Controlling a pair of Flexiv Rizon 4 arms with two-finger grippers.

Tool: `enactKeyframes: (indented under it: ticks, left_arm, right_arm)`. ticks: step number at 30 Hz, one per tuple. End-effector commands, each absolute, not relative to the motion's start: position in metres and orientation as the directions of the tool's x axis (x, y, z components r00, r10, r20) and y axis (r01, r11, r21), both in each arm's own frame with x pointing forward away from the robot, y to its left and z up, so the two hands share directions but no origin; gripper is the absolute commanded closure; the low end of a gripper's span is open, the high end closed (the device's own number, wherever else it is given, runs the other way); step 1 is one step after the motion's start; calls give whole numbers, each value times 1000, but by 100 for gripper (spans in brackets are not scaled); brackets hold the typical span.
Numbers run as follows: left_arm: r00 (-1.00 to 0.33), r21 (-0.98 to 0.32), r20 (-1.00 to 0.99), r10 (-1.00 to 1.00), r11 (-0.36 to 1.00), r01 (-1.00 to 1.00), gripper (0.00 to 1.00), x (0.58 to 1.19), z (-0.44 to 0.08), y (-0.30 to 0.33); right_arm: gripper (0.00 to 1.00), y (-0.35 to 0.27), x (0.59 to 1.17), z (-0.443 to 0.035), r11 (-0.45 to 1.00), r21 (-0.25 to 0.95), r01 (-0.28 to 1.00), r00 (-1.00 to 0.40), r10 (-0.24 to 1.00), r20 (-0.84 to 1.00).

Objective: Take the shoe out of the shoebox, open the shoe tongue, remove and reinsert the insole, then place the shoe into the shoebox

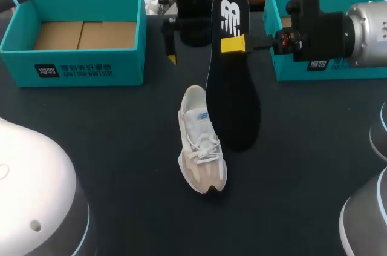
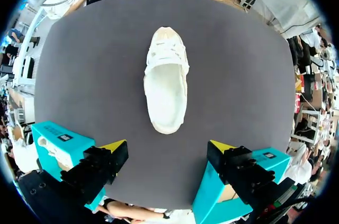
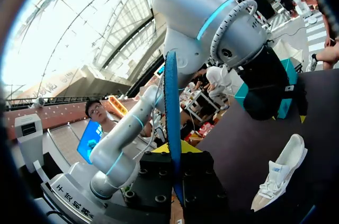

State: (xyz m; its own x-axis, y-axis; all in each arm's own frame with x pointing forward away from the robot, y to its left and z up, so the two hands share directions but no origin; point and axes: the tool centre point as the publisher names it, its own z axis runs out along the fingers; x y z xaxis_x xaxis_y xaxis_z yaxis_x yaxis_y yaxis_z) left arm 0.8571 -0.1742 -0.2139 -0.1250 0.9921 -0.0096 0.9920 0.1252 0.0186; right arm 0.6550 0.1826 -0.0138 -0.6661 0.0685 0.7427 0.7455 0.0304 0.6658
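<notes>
A white and beige sneaker (image 1: 201, 147) (image 2: 167, 83) (image 3: 280, 173) lies on the dark table (image 1: 121, 147), its opening bare inside. My right gripper (image 1: 233, 44) (image 3: 170, 152) is shut on a black insole (image 1: 233, 92) (image 3: 172, 118) and holds it upright in the air just right of and above the shoe. My left gripper (image 2: 168, 147) (image 1: 191, 50) hangs open above the table behind the shoe's heel, with nothing between its fingers. The insole hides one of its tips in the head view.
An open teal shoebox (image 1: 72, 32) (image 2: 228, 203) stands at the back left, showing a bare cardboard floor. A second teal box (image 1: 326, 32) (image 2: 58, 147) stands at the back right behind my right gripper.
</notes>
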Motion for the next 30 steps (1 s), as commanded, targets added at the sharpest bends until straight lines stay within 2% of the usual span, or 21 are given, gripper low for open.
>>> enactKeyframes:
  ticks: [1,21,26,30]
  left_arm:
    - [-122,23,-66,990,124,992,0,855,-216,-170]
    - [-122,23,-66,990,124,992,0,855,-216,-170]
    - [-122,48,-273,954,141,989,0,856,-214,-156]
    - [-134,18,-408,903,155,988,0,855,-211,-148]
  right_arm:
    - [100,185,655,-15,28,666,746,-666,71,743]
    - [100,185,655,-15,28,666,746,-666,71,743]
    - [100,180,666,-15,-19,651,759,-649,73,758]
    - [100,174,683,-15,-34,610,791,-605,96,790]
